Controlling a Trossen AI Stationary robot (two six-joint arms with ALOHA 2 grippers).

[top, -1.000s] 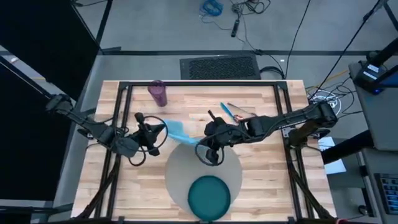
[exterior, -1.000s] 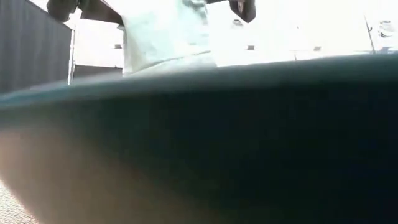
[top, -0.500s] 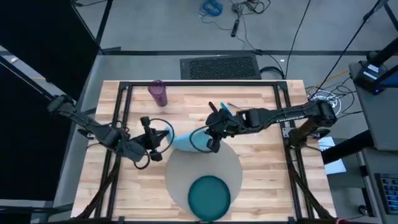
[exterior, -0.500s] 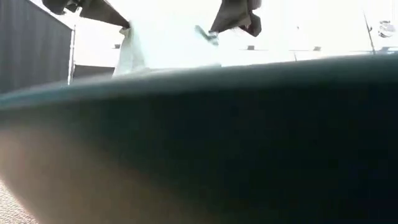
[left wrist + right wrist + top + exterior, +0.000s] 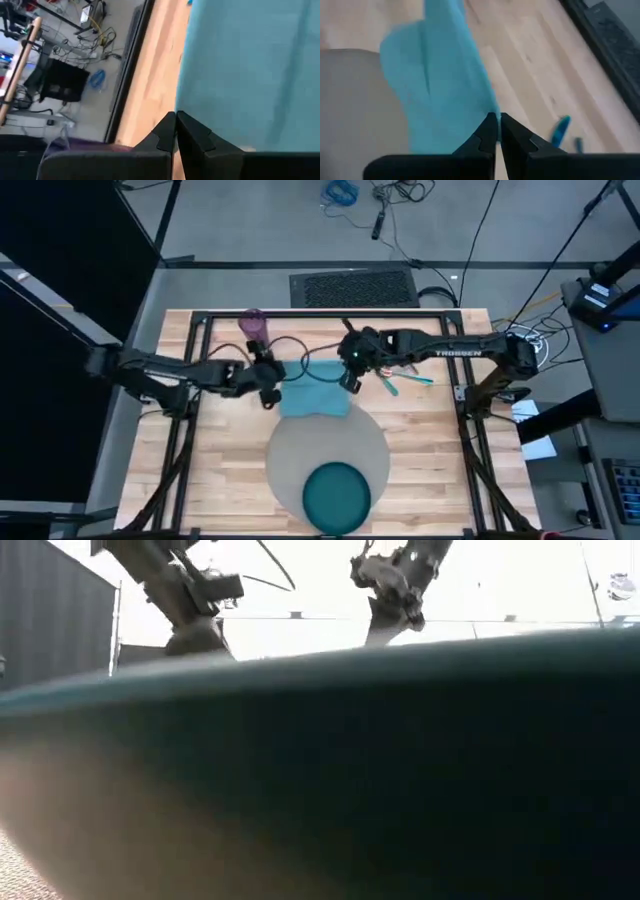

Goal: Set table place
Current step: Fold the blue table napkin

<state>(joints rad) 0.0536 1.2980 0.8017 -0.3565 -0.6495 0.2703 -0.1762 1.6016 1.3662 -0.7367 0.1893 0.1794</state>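
A: Sitting at the table's [image 5: 420, 440] near edge: teal plate [image 5: 336, 492] on the round grey-beige mat [image 5: 325, 442].

B: Lying just beyond, overlapping the mat's far rim: light-blue napkin [image 5: 317, 391], spread flat.

A: Pinching its far corners: left gripper [image 5: 270, 373] and right gripper [image 5: 349, 368], fingers pressed together on cloth.

B: Lying right of the napkin: teal-handled cutlery [image 5: 400, 383]. Standing at the far left: purple cup [image 5: 253, 326].

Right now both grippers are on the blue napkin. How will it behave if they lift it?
Probably floppy: the napkin lies flat, with creases showing in the right wrist view, so it would likely sag between the left gripper and right gripper. Likely light, being thin cloth. It overlaps the mat, so a drag may nudge that.
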